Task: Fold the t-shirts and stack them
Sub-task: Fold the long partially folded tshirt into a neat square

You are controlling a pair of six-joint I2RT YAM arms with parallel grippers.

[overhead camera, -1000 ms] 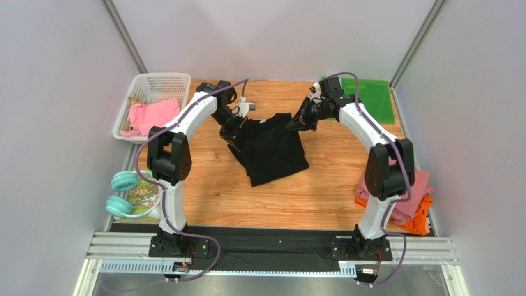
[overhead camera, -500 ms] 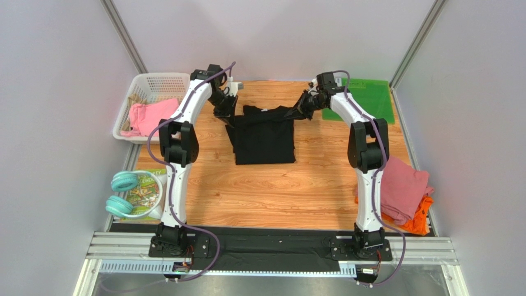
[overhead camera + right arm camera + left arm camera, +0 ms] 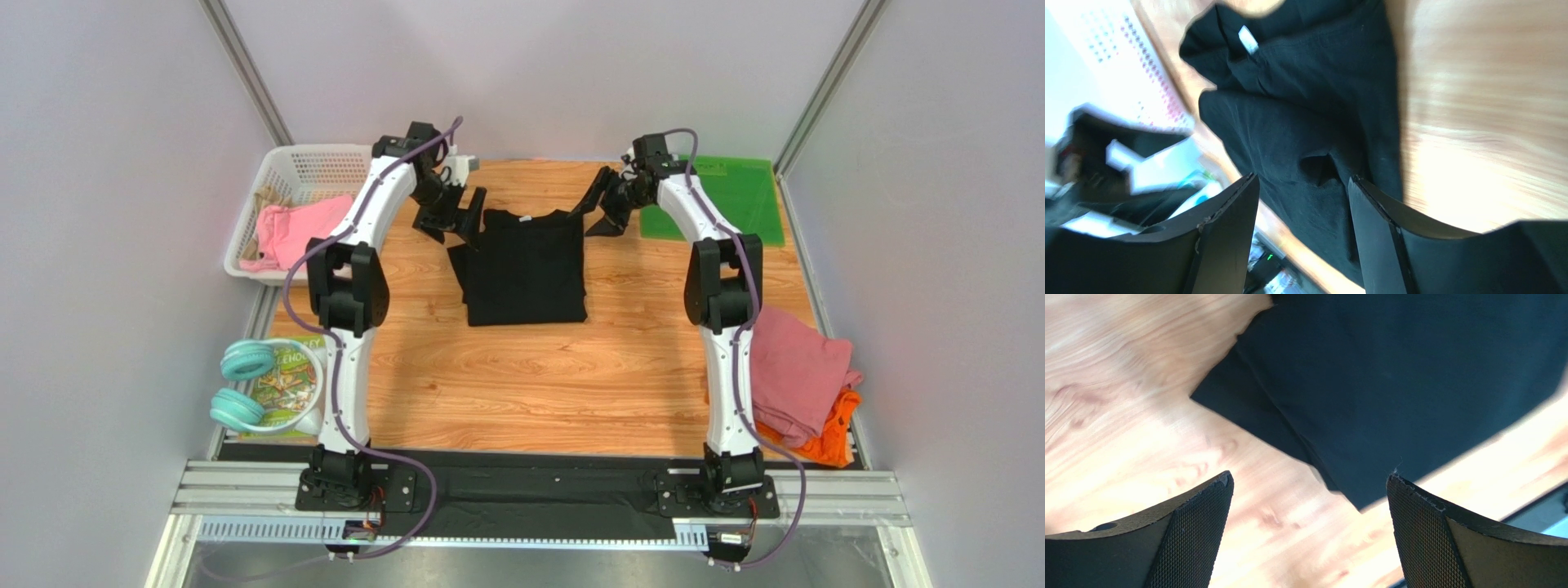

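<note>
Now the left gripper (image 3: 451, 218) and right gripper (image 3: 610, 206) have let go, jaws apart and empty, leaving the black t-shirt (image 3: 525, 263) folded by the wooden table's (image 3: 552, 368) far edge; this fold looks finished.

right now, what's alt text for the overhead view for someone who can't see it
A black t-shirt lies folded on a wooden table, with the left gripper and right gripper open beside its far corners. A pink t-shirt lies over an orange t-shirt at the right edge; a white basket sits far left, a green mat far right.
</note>
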